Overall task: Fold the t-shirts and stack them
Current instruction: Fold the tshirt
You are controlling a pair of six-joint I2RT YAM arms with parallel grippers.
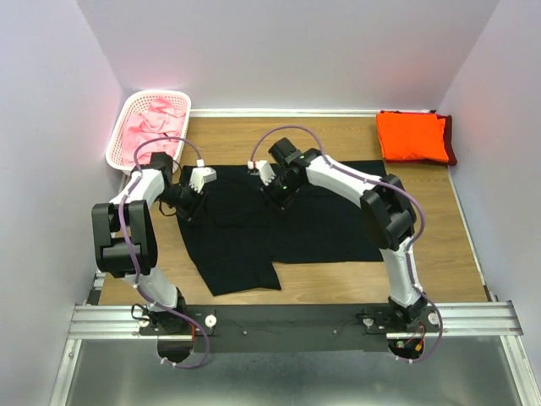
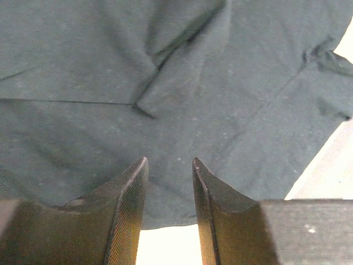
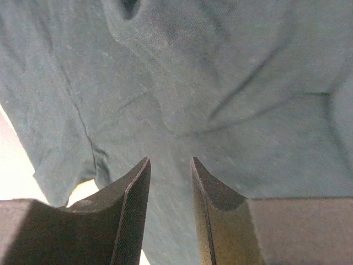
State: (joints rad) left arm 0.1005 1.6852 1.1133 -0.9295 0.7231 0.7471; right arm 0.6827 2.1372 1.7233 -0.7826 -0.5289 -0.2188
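A black t-shirt [image 1: 287, 224] lies spread on the wooden table, one part reaching toward the near edge. My left gripper [image 1: 188, 203] hovers over its left edge, open, with only cloth and bare table showing between its jaws [image 2: 170, 160]. The black cloth [image 2: 110, 72] there is creased into a fold. My right gripper [image 1: 279, 193] hangs open over the shirt's far middle, nothing between its jaws [image 3: 170, 160], with wrinkled cloth [image 3: 220, 83] below. A folded orange t-shirt [image 1: 412, 135] rests on a maroon one [image 1: 450, 145] at the far right. Pink t-shirts [image 1: 154, 127] fill the basket.
The white lattice basket [image 1: 118, 139] stands at the far left corner against the wall. Walls close in the table on the left, back and right. Bare wood [image 1: 338, 283] shows between the black shirt and the arm rail.
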